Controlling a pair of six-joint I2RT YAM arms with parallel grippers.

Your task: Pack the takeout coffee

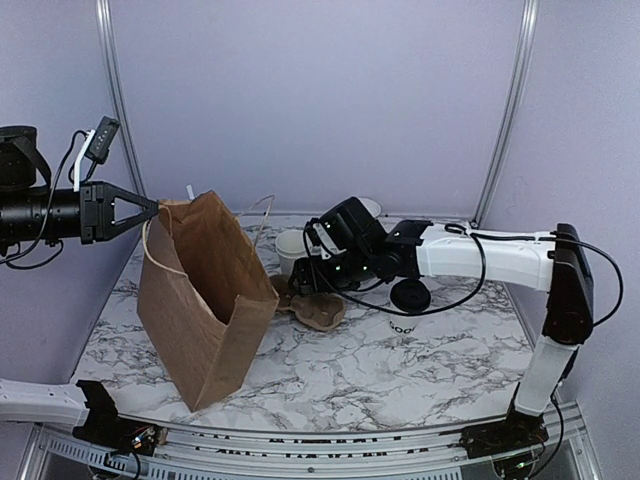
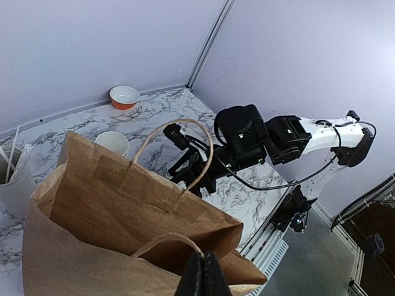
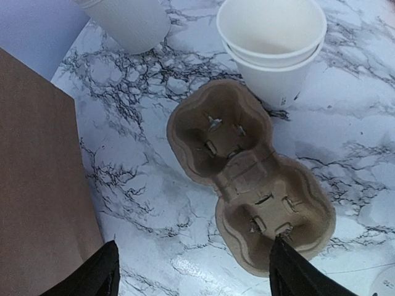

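The takeout coffee, a small white cup with a black lid and dark lettering, stands on the marble table just under my right forearm. My right gripper hovers to its left, open and holding nothing. In the right wrist view this gripper spreads over the table beside a brown two-cup carrier, one fingertip above the carrier's near rim. My left gripper is shut on the paper bag's handle and holds the brown paper bag upright with its mouth open.
Stacked lidless white cups stand behind the carrier. A white utensil holder sits near the bag's far side. An orange bowl rests by the back wall. The bag's side is close to the left of my right gripper.
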